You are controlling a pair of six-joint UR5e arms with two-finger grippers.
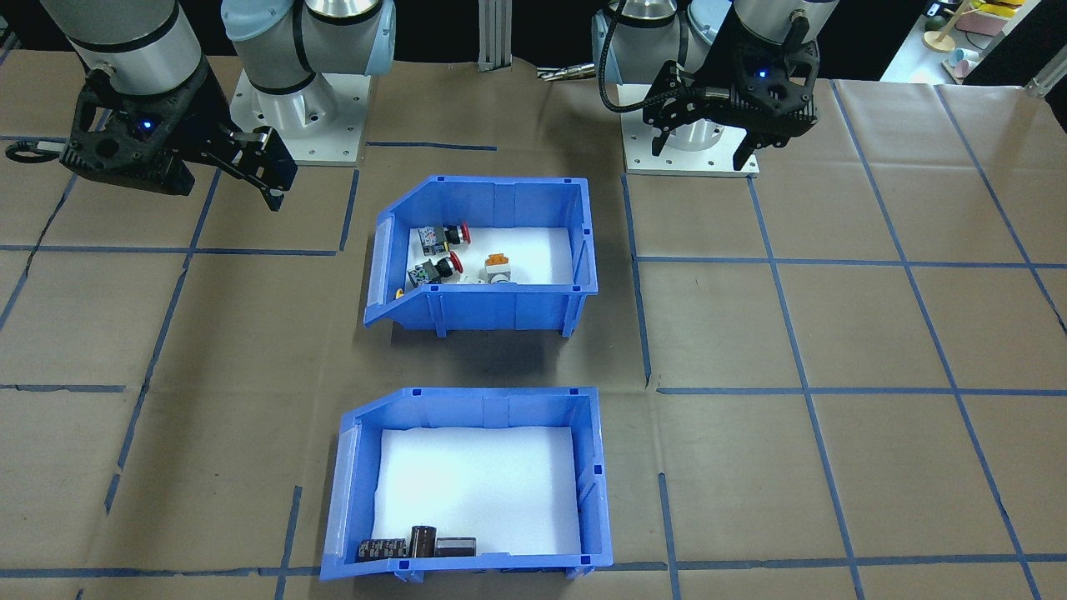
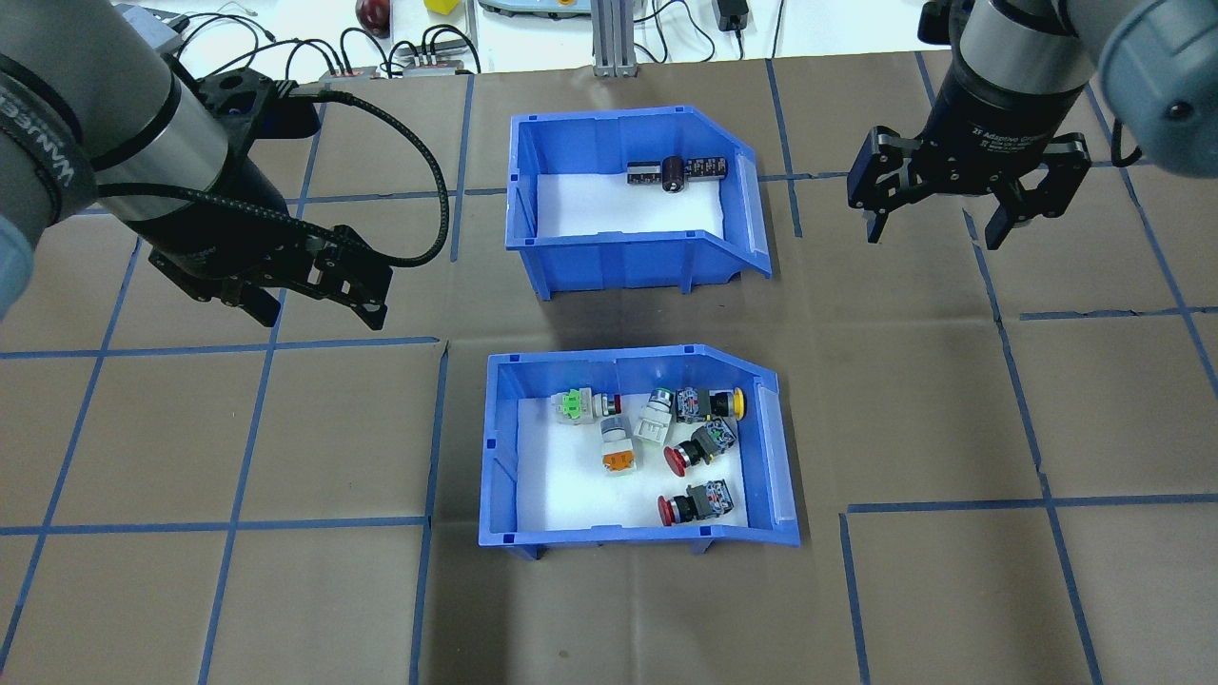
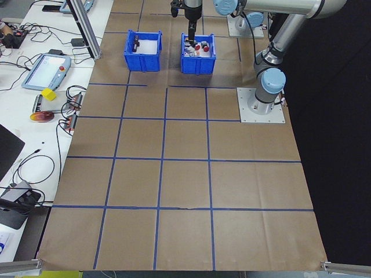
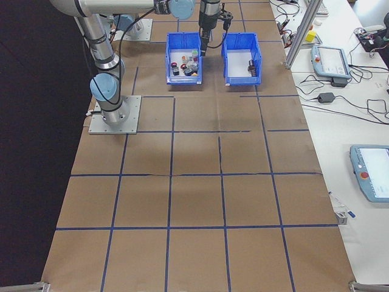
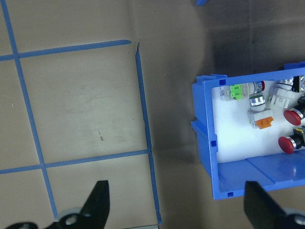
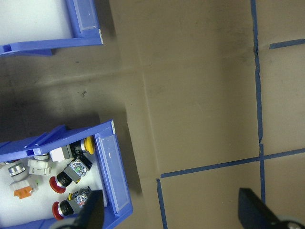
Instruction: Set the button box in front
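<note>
The button box (image 2: pixel 618 535), a blue bin with a white foam floor, sits in the table's middle on the side near the robot bases, also in the front-facing view (image 1: pixel 500 308). Red, yellow, orange and green push buttons (image 2: pixel 677 459) lie inside. Its sloped open end faces the right arm's side. My left gripper (image 2: pixel 312 309) hovers open to the left of the box and further out, with nothing in it. My right gripper (image 2: pixel 937 230) hangs open and unloaded out past the box's right side. The left wrist view shows the box's closed end (image 5: pixel 205 143). The right wrist view shows its sloped end (image 6: pixel 112 171).
A matching blue bin (image 2: pixel 609 252) holding a few black cylindrical parts (image 2: pixel 674 173) stands just beyond the button box, with a gap between them. Cables and devices (image 2: pixel 419 57) line the far table edge. Brown paper with blue tape lines covers the table.
</note>
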